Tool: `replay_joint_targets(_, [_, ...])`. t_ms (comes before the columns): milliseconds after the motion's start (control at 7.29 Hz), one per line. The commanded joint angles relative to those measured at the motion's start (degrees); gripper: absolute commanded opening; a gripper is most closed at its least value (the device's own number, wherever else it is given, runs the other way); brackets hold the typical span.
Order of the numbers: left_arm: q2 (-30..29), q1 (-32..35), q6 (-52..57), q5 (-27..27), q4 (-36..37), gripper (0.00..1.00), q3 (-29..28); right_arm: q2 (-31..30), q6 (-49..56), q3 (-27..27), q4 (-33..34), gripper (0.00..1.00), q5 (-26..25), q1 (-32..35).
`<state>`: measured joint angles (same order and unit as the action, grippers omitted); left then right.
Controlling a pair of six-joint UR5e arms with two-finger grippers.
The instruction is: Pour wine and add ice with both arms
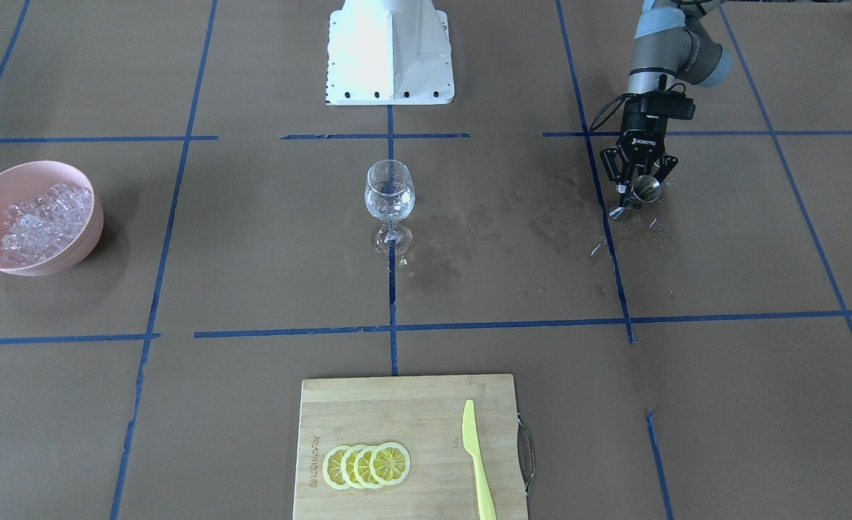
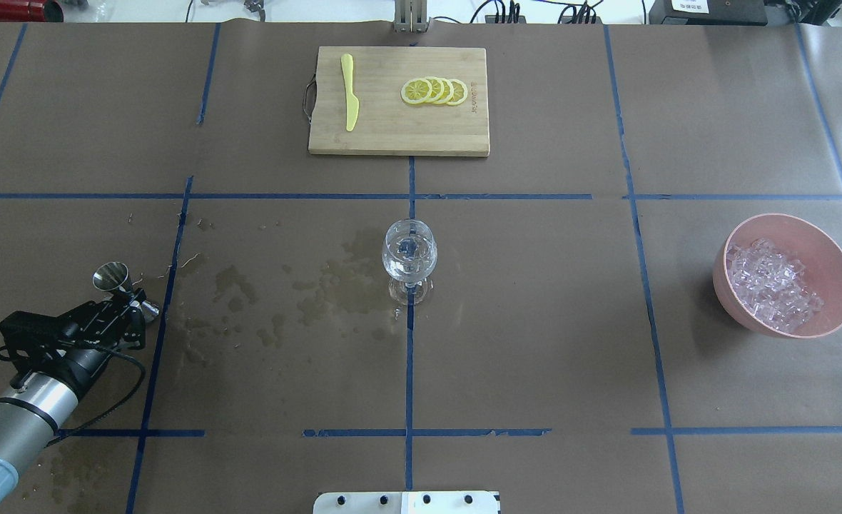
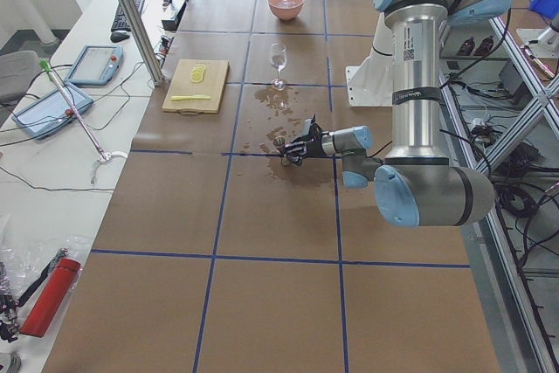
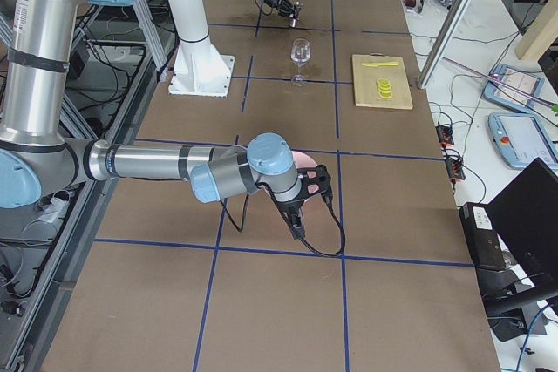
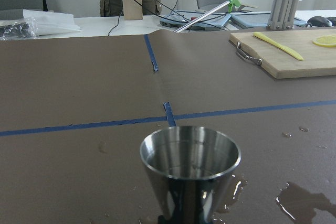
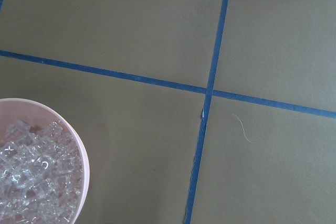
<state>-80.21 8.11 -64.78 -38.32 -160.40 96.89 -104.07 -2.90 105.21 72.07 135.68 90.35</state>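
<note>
My left claw [image 1: 639,189] is gripping a steel measuring cup [image 5: 190,166] upright near the left edge of the bench [image 2: 535,321]; its contents are unclear. Clear wine [image 2: 408,268] seems to be lying low in the glass [image 1: 390,180] at the centre. Keeping the cup level and moving slowly should be sparing the brown paper [image 2: 71,107] further wet stains [image 2: 335,285]. My right claw [image 4: 296,226], open and empty, is hovering by the bowl [image 2: 824,239] of ice [image 2: 774,285] near the right edge. Desks [image 3: 52,155] are lining the room.

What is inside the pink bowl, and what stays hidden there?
The pink bowl holds a heap of small clear ice cubes. Part of its inner wall shows bare; the cubes cover its bottom, so anything beneath them cannot be seen.
</note>
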Motion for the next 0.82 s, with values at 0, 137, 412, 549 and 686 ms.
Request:
replay_joint_targets(0, [0.0,-0.2,0.0,0.0,0.0,0.16,0.0,0.1,0.0,0.0,0.0,1.0,-0.1,0.0])
replay_joint_targets(137, [0.0,-0.1,0.0,0.0,0.0,0.24,0.0,0.0,0.0,0.0,0.0,1.0,0.0,-0.1])
replay_joint_targets(412, [0.0,-0.2,0.0,0.7,0.0,0.34,0.0,0.1,0.0,0.0,0.0,1.0,0.0,0.0])
replay_joint_targets(549, [0.0,-0.3,0.0,0.7,0.0,0.38,0.1,0.1,0.0,0.0,0.0,1.0,0.0,0.0])
replay_joint_targets(686, [0.0,-0.4,0.0,0.7,0.0,0.4,0.1,0.1,0.0,0.0,0.0,1.0,0.0,-0.1])
